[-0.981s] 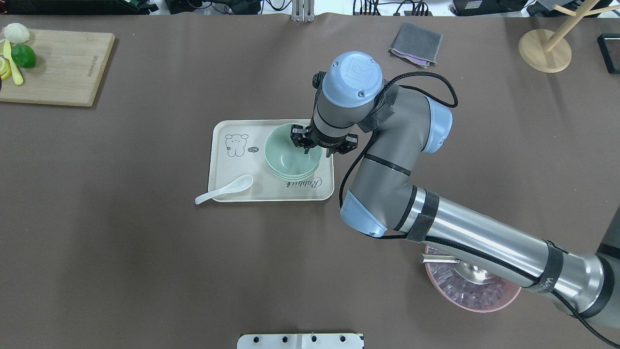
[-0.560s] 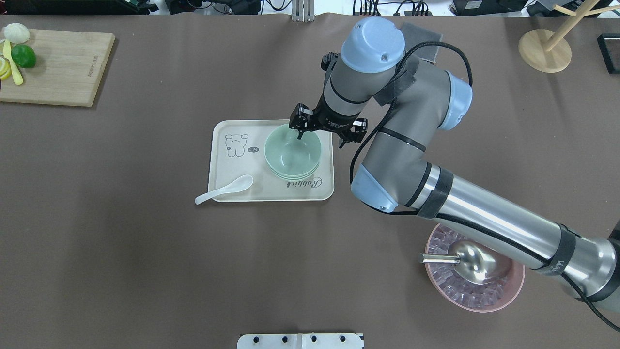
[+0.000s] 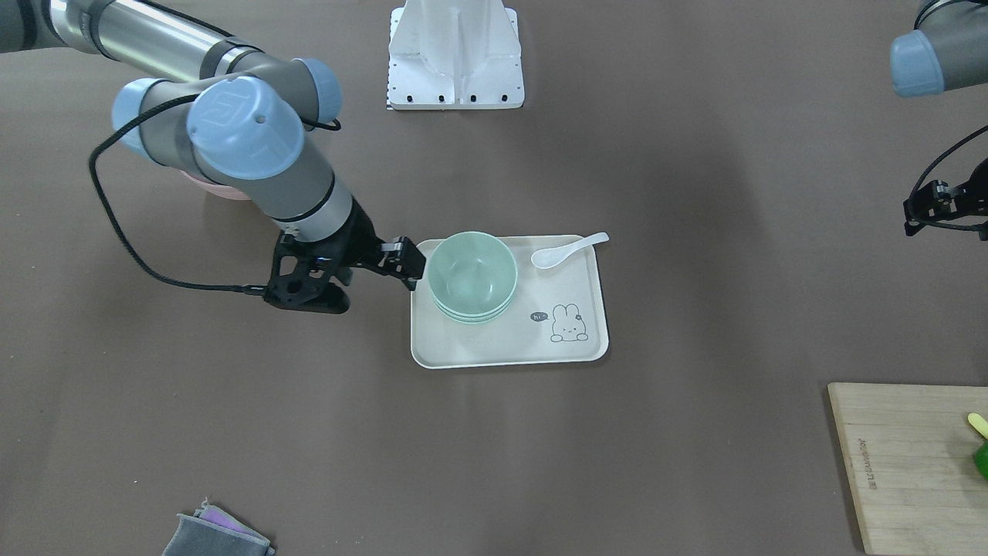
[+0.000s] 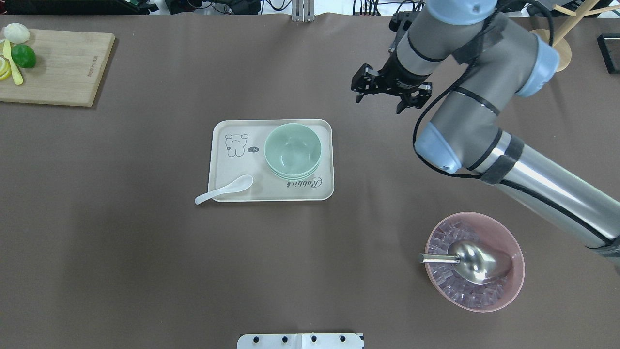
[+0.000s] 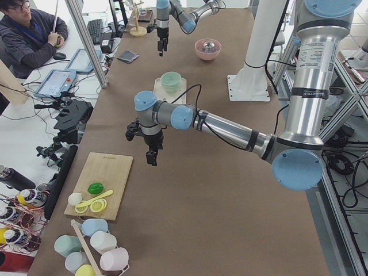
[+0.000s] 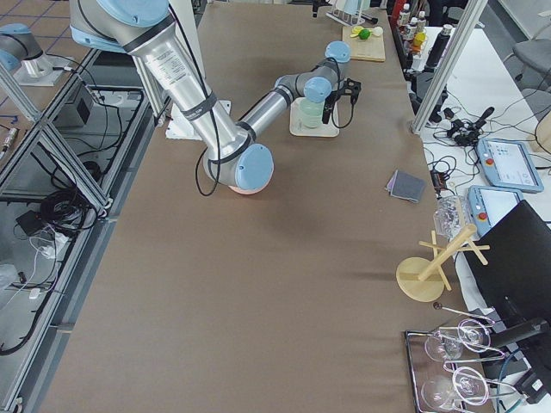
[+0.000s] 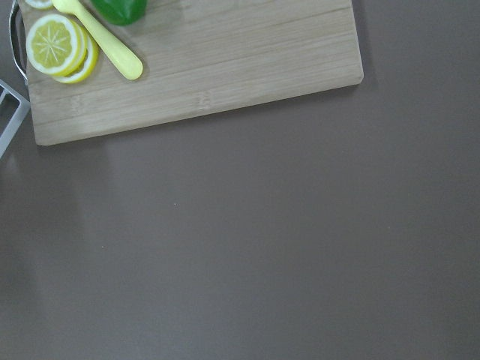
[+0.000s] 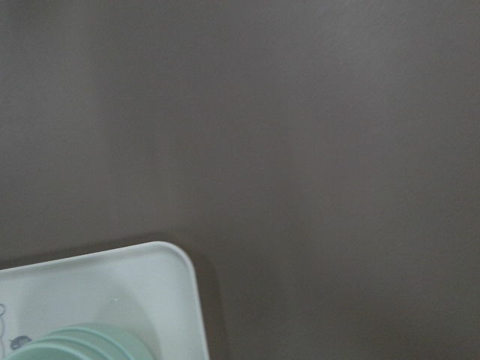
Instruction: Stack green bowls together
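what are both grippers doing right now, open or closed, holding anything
left gripper: open, holding nothing.
right gripper: open, holding nothing, off to the side of the stacked green bowls.

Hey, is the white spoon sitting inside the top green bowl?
No, the white spoon lies on a corner of the tray beside the green bowls, with its handle poking out over the rim.

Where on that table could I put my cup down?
Bare room lies between the cutting board and the tray, and on the stretch from the tray to the pink bowl. Crowded: the tray, with stacked green bowls and spoon; the right end effector hangs beyond it.
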